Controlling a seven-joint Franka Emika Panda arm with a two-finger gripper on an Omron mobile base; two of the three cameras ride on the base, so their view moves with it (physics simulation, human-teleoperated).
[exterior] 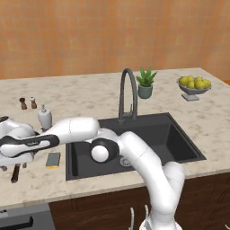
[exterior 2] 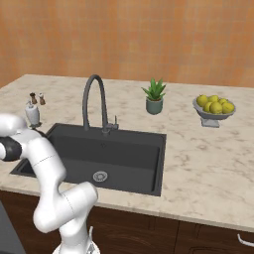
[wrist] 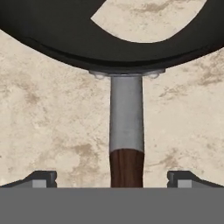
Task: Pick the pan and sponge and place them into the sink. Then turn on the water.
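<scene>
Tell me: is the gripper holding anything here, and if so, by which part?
Nothing is held. The gripper is open, one fingertip on each side of the pan handle, not touching it.

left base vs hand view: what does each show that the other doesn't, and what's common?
Left base alone: the sponge on the counter left of the sink, the faucet, a soap dispenser, a potted plant and a fruit bowl.
Hand view alone: the pan rim close up.
Both: the brown pan handle, the open gripper with its tips either side of it, and the marble counter.
</scene>
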